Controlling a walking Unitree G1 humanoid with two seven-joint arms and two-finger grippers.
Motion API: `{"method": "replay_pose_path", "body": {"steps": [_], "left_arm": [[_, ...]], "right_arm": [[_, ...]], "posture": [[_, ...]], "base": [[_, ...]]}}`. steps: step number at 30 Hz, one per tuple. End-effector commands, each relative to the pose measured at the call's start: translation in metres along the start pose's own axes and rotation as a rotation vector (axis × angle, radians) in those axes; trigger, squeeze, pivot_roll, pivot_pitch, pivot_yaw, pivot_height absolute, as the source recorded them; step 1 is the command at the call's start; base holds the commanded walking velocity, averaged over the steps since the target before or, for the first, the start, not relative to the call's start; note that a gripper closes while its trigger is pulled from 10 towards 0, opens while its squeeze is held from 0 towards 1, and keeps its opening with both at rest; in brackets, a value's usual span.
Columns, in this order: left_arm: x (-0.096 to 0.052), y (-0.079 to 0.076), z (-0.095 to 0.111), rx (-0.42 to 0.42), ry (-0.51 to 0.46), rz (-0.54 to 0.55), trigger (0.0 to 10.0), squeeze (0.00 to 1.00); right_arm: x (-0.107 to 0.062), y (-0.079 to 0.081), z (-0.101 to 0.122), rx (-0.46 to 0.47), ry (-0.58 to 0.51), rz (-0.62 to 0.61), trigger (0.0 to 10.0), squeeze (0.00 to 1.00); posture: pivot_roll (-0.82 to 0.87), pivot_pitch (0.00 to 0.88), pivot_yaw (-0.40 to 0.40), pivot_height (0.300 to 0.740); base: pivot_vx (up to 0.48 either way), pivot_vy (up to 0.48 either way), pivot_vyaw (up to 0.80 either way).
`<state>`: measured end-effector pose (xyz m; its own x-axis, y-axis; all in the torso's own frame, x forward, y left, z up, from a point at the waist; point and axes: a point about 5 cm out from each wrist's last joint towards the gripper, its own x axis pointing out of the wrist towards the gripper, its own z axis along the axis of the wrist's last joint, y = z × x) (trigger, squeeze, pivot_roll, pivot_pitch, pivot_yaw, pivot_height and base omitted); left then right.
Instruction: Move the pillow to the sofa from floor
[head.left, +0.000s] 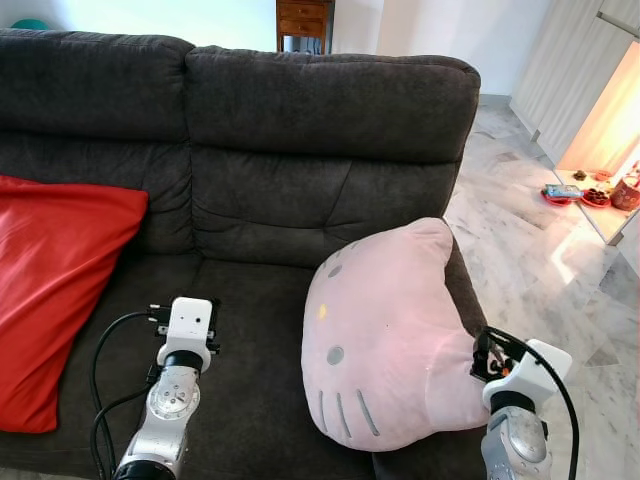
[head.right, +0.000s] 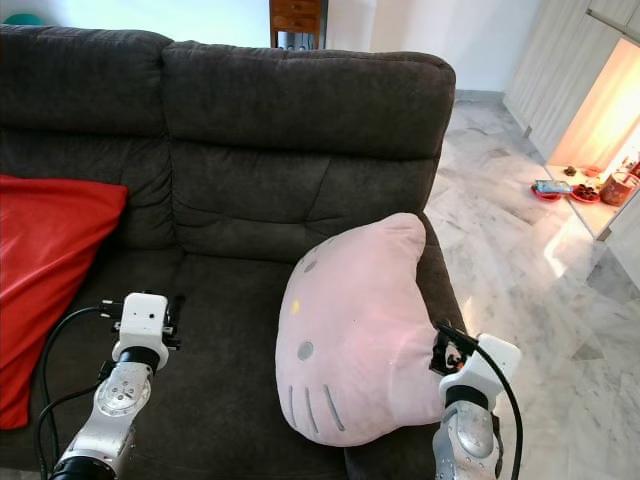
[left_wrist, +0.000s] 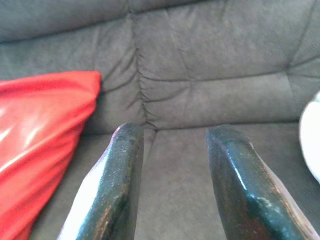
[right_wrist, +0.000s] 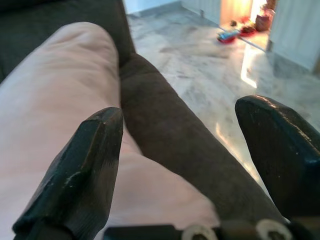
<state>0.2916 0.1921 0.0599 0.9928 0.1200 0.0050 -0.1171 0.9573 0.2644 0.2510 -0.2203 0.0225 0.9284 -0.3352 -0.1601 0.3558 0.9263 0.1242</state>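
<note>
1. Where the dark sofa runs out of frame at left, we log only part of its seat and backrest.
2. Pink cat-face pillow: on the seat, leaning against the right armrest; its lower edge is in view.
3. Red cushion: at the left end, partly cropped.
4. Left gripper: fingers apart, empty, over the seat.
5. Right gripper: we see it spread wide, holding nothing, beside the pillow.

Red cushion lies propped at the seat's left end, wooden cabinet stands behind the backrest, marble floor runs to the right, small dishes sit by a lit doorway.
</note>
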Motion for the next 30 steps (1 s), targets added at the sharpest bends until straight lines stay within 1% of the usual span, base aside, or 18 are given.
{"method": "replay_pose_path", "body": {"steps": [1,2,7,16,30], "left_arm": [[-0.0003,0.0028,0.0020,0.012,-0.016,0.015,10.0,0.00],[0.0007,0.0018,0.0043,0.008,-0.027,0.017,10.0,0.00],[0.0004,-0.0030,0.0078,0.006,-0.050,-0.003,10.0,0.00],[0.0013,-0.0036,0.0106,-0.002,-0.062,-0.004,10.0,0.00],[0.0010,-0.0060,0.0113,-0.003,-0.067,-0.017,10.0,0.00]], "right_arm": [[0.0010,0.0015,0.0010,-0.023,-0.010,0.015,10.0,0.00],[-0.0002,0.0022,-0.0004,-0.050,-0.011,0.025,10.0,0.00],[-0.0019,0.0021,-0.0014,-0.061,-0.019,0.028,10.0,0.00],[-0.0019,0.0067,-0.0010,-0.055,-0.022,0.036,10.0,0.00],[-0.0016,0.0070,-0.0010,-0.054,-0.023,0.037,10.0,0.00]], "posture": [[0.04,0.000,-0.059,0.740],[0.04,0.000,-0.059,0.740],[0.03,0.000,-0.057,0.740],[0.04,0.000,-0.055,0.740],[0.03,0.000,-0.054,0.740]], "base": [[0.000,0.000,0.00],[0.000,0.000,0.00],[0.000,0.000,0.00],[0.000,0.000,0.00],[-0.253,0.000,0.00]]}}
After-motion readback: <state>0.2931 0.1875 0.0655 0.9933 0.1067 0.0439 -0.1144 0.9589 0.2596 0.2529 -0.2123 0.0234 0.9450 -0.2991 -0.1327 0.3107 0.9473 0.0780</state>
